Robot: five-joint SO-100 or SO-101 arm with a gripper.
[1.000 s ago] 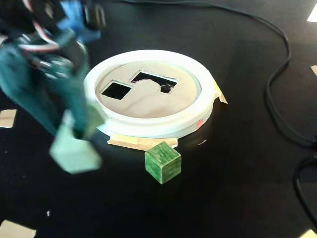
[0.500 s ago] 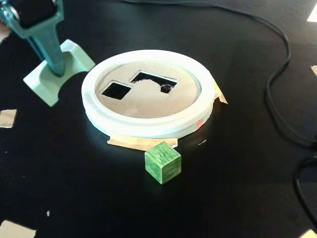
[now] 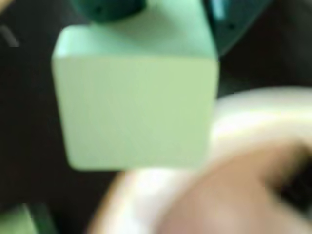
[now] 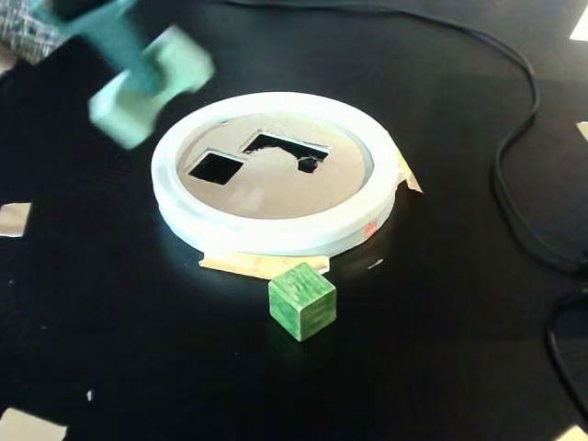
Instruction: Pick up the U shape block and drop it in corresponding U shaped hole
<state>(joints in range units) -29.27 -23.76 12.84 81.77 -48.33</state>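
My teal gripper point(image 4: 138, 69) is shut on the pale green U shape block point(image 4: 152, 84) and holds it in the air, just left of the white round sorter lid point(image 4: 276, 234). In the wrist view the block point(image 3: 136, 102) fills most of the picture, with a teal fingertip point(image 3: 109, 9) pressed on its top. The lid's brown top has a square hole point(image 4: 215, 168) and a U shaped hole point(image 4: 287, 150). The lid's white rim point(image 3: 253, 119) shows blurred at the right in the wrist view.
A dark green cube point(image 4: 302, 300) lies on the black table in front of the lid. Black cables point(image 4: 514, 165) run along the right side. Pieces of tape point(image 4: 14, 219) lie at the left and front edges.
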